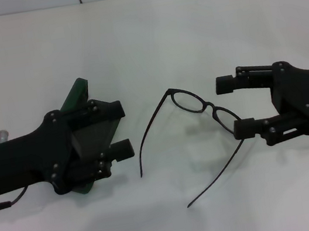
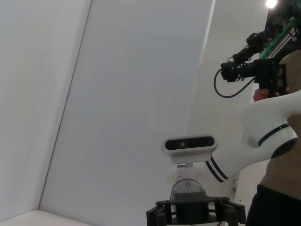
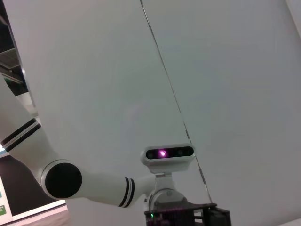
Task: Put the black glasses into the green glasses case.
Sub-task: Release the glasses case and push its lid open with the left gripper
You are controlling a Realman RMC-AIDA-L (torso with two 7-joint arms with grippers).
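The black glasses (image 1: 209,106) lie unfolded on the white table (image 1: 141,34) at the middle of the head view, temple arms pointing toward me. My right gripper (image 1: 236,106) is open at their right end; its near finger (image 1: 246,128) hovers well above the table, overlapping the right lens in view. The green glasses case (image 1: 77,93) lies open at the left, mostly hidden under my left gripper (image 1: 119,129), which hovers open over it, the grey lining showing between the fingers. Neither wrist view shows the glasses or the case.
A wall edge runs along the far side of the table. The left wrist view shows a wall, the other arm's wrist camera (image 2: 189,144) and a person with a camera rig (image 2: 263,70). In the right wrist view a wall and a white arm (image 3: 61,179) appear.
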